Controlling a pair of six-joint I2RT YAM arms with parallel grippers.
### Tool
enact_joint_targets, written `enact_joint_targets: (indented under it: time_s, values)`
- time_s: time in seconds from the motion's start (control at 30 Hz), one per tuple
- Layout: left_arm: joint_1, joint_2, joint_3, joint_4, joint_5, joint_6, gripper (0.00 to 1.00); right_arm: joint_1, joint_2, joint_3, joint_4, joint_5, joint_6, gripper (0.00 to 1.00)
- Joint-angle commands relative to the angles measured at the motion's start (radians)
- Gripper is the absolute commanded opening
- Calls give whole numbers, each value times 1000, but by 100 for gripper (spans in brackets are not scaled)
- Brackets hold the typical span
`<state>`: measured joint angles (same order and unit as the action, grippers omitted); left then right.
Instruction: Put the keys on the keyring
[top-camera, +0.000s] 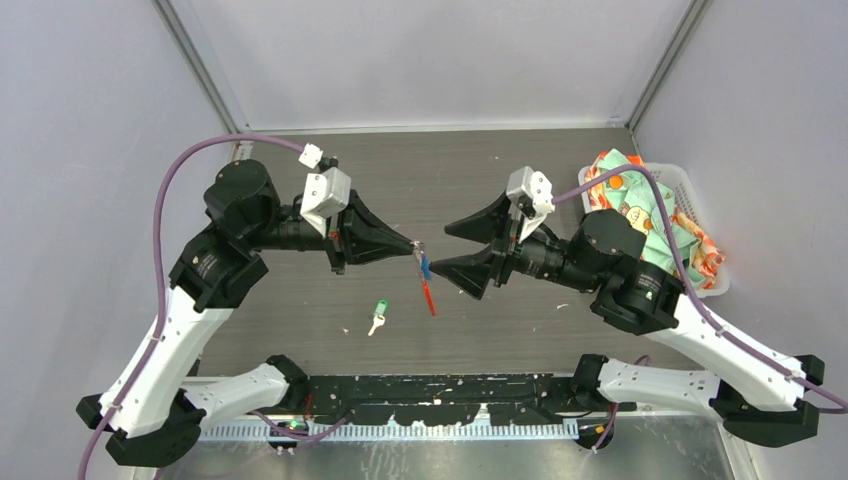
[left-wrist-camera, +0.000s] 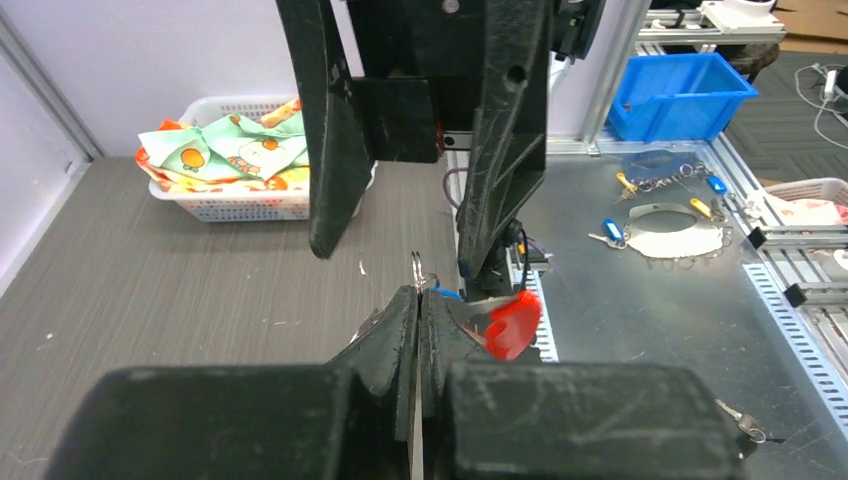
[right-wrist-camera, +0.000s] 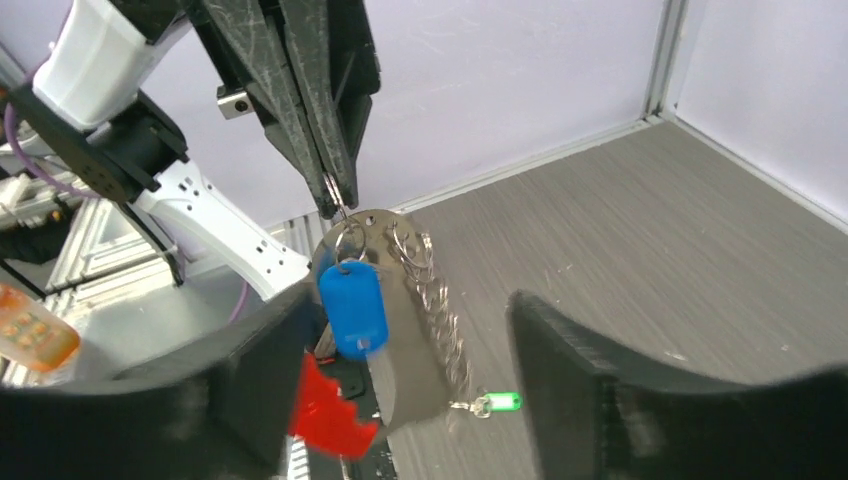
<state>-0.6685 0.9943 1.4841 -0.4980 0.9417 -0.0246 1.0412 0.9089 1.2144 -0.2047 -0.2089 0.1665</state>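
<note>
My left gripper (top-camera: 415, 245) is shut on the silver ring at the top of the keyring (right-wrist-camera: 340, 218), holding it above the table's middle. From that ring hang a blue-headed key (right-wrist-camera: 353, 308), a silvery chain (right-wrist-camera: 436, 312) and a red piece (right-wrist-camera: 325, 405). My right gripper (top-camera: 447, 247) is open just right of the hanging bundle, with both fingers still short of it and touching nothing. A green-headed key (top-camera: 379, 311) lies alone on the table, below and left of the keyring. In the left wrist view the ring, a bit of the blue key head and the red piece (left-wrist-camera: 513, 325) show past my shut fingertips.
A white basket (top-camera: 692, 195) of patterned cloth stands at the table's right edge. The enclosure walls close in the back and both sides. Beyond the near edge is a metal bench with loose keys (left-wrist-camera: 612, 232) and a blue bin (left-wrist-camera: 680, 95).
</note>
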Motion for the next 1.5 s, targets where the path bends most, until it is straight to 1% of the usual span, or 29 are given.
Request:
enact_joint_targets:
  time_s: [0.0,0.03,0.07,0.23,0.33,0.47,0.67,0.8,0.83,0.87,0.9,0.93,1.03,1.07,1.1,1.2,1.27,1.3,1.33,1.37,1.4,1.47]
  values:
    - [-4,-21,3,34,-76,55,0,0,-73,-7,2,92,18,92]
    - [-3,-24,-4,35,-118,62,0,-1,-78,-9,-12,94,29,99]
    - [-4,-27,-14,37,-164,67,0,0,-78,-9,-29,92,40,100]
    - [-3,-43,-65,54,-340,74,0,15,-94,-43,-64,140,63,100]
    - [-3,-48,-84,55,-417,72,0,16,-91,-59,-68,153,60,100]
    - [-3,-51,-97,56,-480,73,0,32,-24,-55,-77,175,44,100]
    - [-3,-52,-104,62,-522,83,0,114,62,-80,-19,396,-24,100]
    - [-4,-52,-101,64,-527,84,0,199,113,-86,6,538,-118,100]
    - [-4,-52,-101,65,-527,81,0,214,122,-85,11,567,-132,97]
    - [-3,-53,-99,64,-524,80,0,221,131,-82,12,583,-144,89]
    - [-3,-54,-99,64,-522,78,0,225,136,-79,16,593,-152,79]
    - [-4,-55,-99,64,-521,76,0,226,139,-77,19,600,-156,65]
    - [-3,-60,-104,64,-516,71,0,225,130,-87,50,592,-159,20]
    - [-4,-61,-106,64,-513,71,0,226,122,-96,66,585,-153,9]
    - [-3,-61,-109,63,-507,68,0,225,111,-108,88,577,-143,2]
    - [-3,-66,-122,61,-481,66,0,225,78,-141,143,556,-103,1]
    - [-4,-71,-127,62,-470,66,0,225,70,-135,126,556,-77,1]
    - [-4,-72,-129,64,-470,65,0,224,72,-126,106,553,-69,3]
    - [-3,-74,-130,68,-476,65,0,225,80,-110,71,555,-66,19]
    - [-4,-74,-128,74,-487,65,0,225,88,-94,32,556,-64,48]
    - [-3,-74,-125,81,-498,65,0,225,96,-83,7,556,-52,69]
    - [-3,-72,-117,88,-516,67,0,227,89,-112,25,533,-36,99]
